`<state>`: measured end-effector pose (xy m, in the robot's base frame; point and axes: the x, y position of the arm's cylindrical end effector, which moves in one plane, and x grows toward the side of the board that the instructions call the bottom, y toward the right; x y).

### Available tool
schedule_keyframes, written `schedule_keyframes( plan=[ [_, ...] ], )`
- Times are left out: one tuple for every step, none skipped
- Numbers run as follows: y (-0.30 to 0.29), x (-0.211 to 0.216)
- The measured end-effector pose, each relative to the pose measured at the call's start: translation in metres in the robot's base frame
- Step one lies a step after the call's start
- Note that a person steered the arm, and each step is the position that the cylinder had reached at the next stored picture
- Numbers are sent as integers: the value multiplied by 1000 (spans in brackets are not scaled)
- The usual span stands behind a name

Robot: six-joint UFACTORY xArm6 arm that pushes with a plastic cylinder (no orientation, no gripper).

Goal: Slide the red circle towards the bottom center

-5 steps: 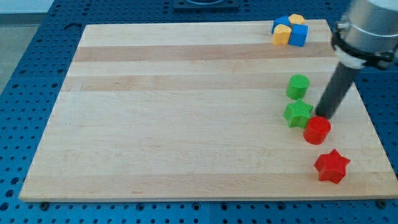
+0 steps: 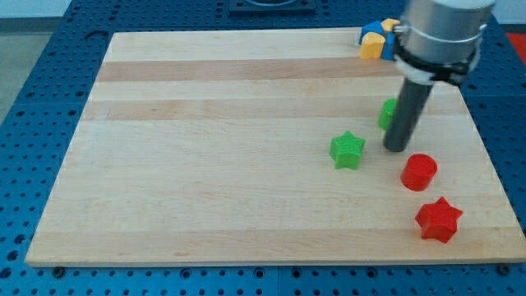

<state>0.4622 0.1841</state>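
Observation:
The red circle (image 2: 419,172) lies on the wooden board (image 2: 246,148) at the view's right, above the red star (image 2: 437,219). My tip (image 2: 396,149) rests on the board just up and to the left of the red circle, a small gap apart from it. The green star (image 2: 348,150) lies to the left of my tip. A green circle (image 2: 388,113) is partly hidden behind the rod.
A cluster of blue and yellow blocks (image 2: 376,40) sits at the board's top right corner, partly hidden by the arm. The board lies on a blue perforated table.
My tip moved left and slightly up, away from the red circle. The green star was pushed left. The red circle and red star stayed put.

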Motion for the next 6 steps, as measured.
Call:
schedule_keyframes(
  plan=[
    [30,6],
    [24,31],
    [-2,54],
    [-17,70],
    [-22,77],
    [-22,65]
  ],
)
